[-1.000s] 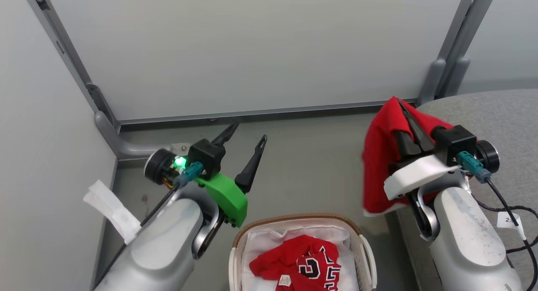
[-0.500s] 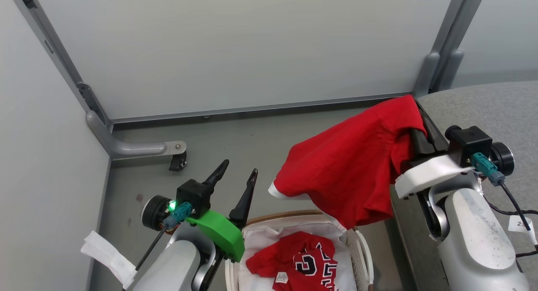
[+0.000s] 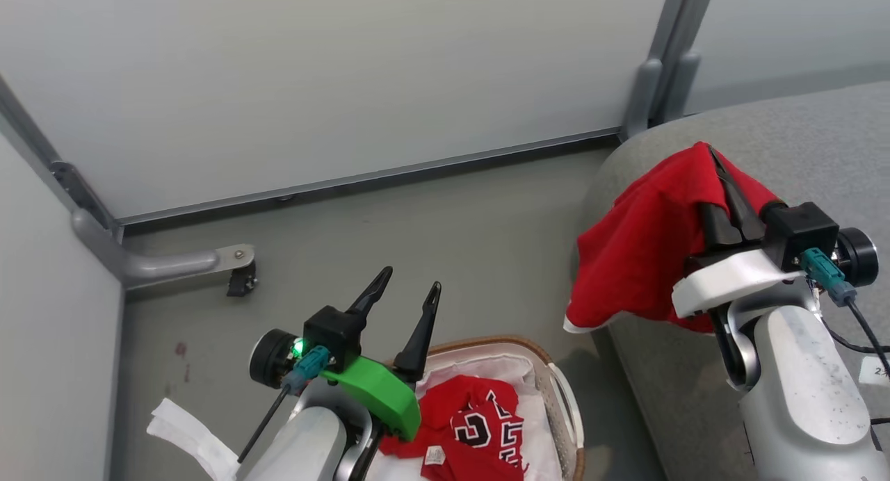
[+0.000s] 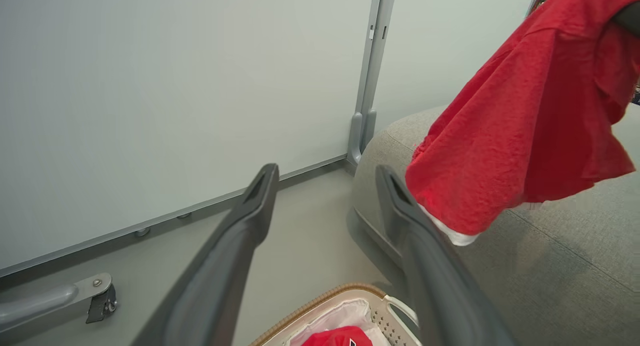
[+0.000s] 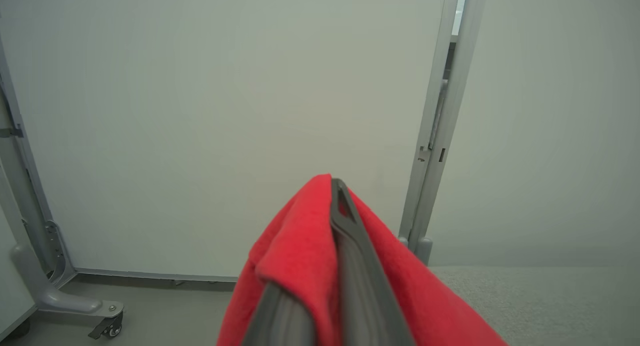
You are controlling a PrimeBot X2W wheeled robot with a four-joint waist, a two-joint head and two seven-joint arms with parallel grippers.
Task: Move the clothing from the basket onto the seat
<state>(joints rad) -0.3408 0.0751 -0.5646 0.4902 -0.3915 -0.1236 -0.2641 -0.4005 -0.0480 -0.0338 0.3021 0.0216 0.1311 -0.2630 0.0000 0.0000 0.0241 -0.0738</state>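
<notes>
Clothing (image 3: 629, 272) split two ways: your right gripper (image 3: 716, 162) is clamped on the plain red garment (image 3: 653, 224), hanging above the seat (image 3: 799, 133) edge for release; jersey (image 3: 480, 425) lies in the basket (image 3: 553, 390); left gripper (image 3: 410, 279) hangs spread by its rim, likely for that pick.

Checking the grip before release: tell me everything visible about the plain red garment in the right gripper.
The plain red garment is soft, bright-red cloth with white trim at its lowest edge. It hangs crumpled, draped down both sides of the shut right gripper and pinched near the fingertips, above the rounded corner of the grey seat. Whether it touches the seat is unclear.
</notes>
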